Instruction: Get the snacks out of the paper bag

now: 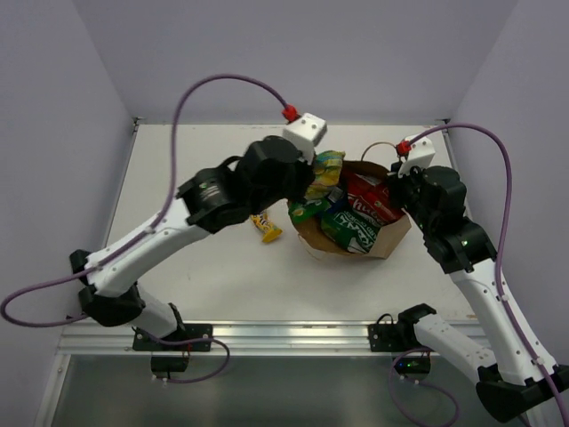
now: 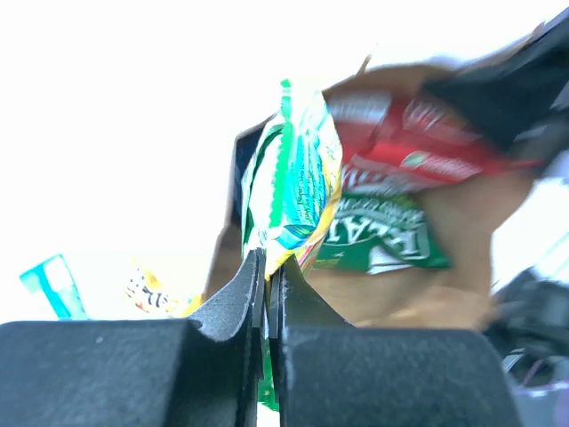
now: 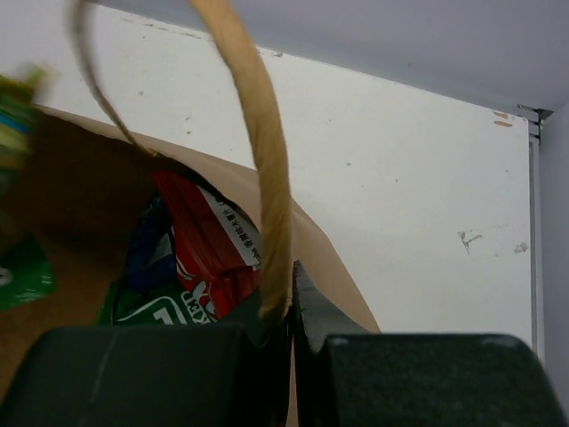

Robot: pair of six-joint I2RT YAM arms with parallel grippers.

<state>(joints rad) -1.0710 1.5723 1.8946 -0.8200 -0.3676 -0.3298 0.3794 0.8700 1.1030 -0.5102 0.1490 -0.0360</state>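
Small yellow packet [image 1: 266,228] lies on the white table [image 1: 267,289], just left of the bag. Left gripper [image 2: 267,280] fingers pinched tight on a green-white packet [image 2: 298,173], crinkly with a yellow edge, held at the left rim of the paper bag [image 1: 393,237]. The brown kraft bag sits mid-table, open, with a red chip bag [image 1: 372,197] and a green bag [image 1: 348,228] inside. Right gripper [image 3: 290,307] is clamped on the bag's twisted handle [image 3: 264,160] on the right side.
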